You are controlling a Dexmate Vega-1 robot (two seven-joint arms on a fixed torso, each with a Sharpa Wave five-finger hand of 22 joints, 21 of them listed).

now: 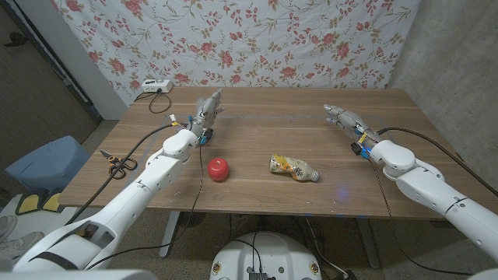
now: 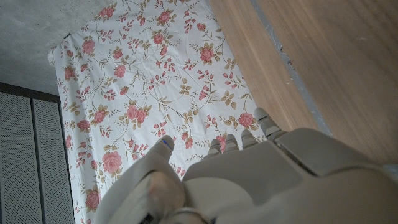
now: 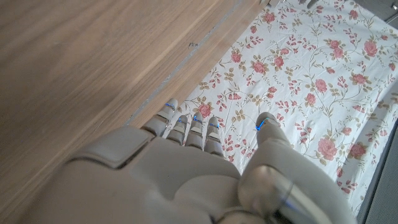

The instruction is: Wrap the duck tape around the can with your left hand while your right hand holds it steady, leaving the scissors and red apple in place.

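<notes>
The crumpled yellow printed metal can lies on its side at table centre, so it may roll when touched, and the round red apple just at its nine o'clock could get bumped. No tape roll is visible. Both the left hand at the can's ten o'clock and the right hand at two o'clock hang empty, fingers extended, well apart from it.

I am looking down at a wooden table with a plank top and a seam running across its far part. A red apple sits left of the middle, and just to its right a crumpled can lies on its side, the two apart. Scissors with orange handles lie at the left edge, well away from the apple. At the far left corner rests a white device with a cable.
</notes>
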